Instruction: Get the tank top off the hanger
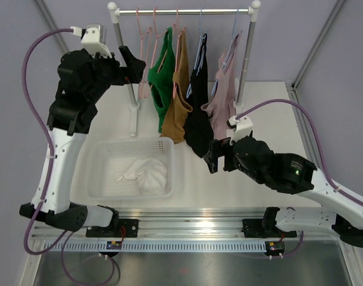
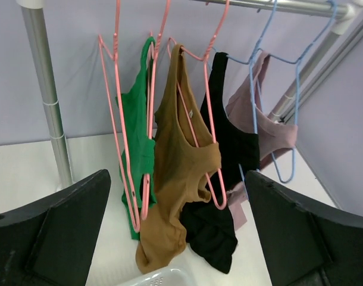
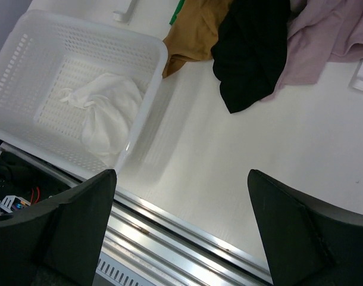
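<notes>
Left gripper (image 1: 135, 65) and right gripper (image 1: 212, 156) are being held wide open, empty; green tank top (image 1: 162, 83), seemingly targeted, is best pinched high.

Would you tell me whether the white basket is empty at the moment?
No, a crumpled white garment lies inside the white basket in the right wrist view.

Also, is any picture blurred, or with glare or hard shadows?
Top external: sharp, evenly lit, white cloth in the basket nearly washed out. Left wrist: hanging tops sharp, the hand's fingers dark, little detail. Right wrist: sharp, bright streaks on the rail, soft shadow beside the basket.
</notes>
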Controlling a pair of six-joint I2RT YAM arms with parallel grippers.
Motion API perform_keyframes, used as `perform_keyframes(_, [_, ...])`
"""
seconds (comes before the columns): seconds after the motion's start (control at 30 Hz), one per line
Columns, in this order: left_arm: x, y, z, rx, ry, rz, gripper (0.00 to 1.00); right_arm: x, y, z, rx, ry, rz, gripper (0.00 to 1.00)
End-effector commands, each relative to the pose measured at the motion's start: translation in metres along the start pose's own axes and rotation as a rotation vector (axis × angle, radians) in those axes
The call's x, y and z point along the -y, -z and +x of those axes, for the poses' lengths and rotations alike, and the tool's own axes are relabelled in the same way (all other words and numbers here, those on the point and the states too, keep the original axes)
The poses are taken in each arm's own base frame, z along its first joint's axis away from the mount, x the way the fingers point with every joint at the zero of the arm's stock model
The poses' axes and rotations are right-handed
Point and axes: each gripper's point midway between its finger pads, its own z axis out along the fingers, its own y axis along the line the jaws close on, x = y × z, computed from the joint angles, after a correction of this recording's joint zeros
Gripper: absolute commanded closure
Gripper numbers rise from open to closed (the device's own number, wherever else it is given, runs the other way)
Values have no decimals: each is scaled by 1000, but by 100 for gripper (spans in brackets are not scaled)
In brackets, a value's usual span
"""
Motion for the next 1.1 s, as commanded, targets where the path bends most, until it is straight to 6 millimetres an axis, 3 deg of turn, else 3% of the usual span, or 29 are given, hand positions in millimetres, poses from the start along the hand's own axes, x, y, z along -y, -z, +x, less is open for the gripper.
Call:
perform_keyframes(0.0, [0, -33, -2, -8, -53, 13, 1, 15, 16, -10, 65, -56, 26, 1])
perform_keyframes(0.07, [7, -48, -10, 23, -78, 46, 2, 18, 20, -8, 69, -57, 21, 1])
perform_keyframes(0.13, [10, -74, 2, -8, -108, 62, 5, 22, 20, -2, 63, -55, 28, 2])
perform_keyframes(0.2, [16, -84, -8, 16, -127, 78, 7, 25, 21, 0, 64, -56, 27, 2])
perform_keyframes(0.23, [12, -104, 6, -15, -137, 69, 12, 26, 19, 3, 58, -52, 31, 2])
perform_keyframes(0.27, [13, -106, -4, 6, -141, 63, 14, 26, 20, 5, 56, -50, 33, 2])
perform_keyframes(0.33, [0, -129, 12, -31, -144, 16, 18, 26, 18, 8, 48, -49, 32, 2])
perform_keyframes(0.37, [-1, -133, 8, -25, -148, 6, 24, 26, 17, 9, 44, -51, 31, 2])
perform_keyframes(0.47, [-12, -150, 19, -36, -173, -30, 28, 22, 16, 13, 30, -51, 9, 4])
perform_keyframes(0.67, [-27, -180, 46, -86, -208, -56, 35, 20, 16, 16, 25, -43, -6, 4])
perform_keyframes(0.83, [-36, -194, 58, -108, -203, -69, 51, 18, 12, 18, 20, -30, -8, 4])
perform_keyframes(0.9, [-37, -196, 59, -109, -197, -71, 52, 17, 9, 21, 9, -21, -6, 4])
perform_keyframes(1.03, [-34, -198, 58, -105, -189, -46, 70, 16, 4, 23, -3, -8, -1, 4])
perform_keyframes(1.07, [-33, -197, 56, -99, -189, -44, 83, 15, 3, 24, -7, -5, 0, 5])
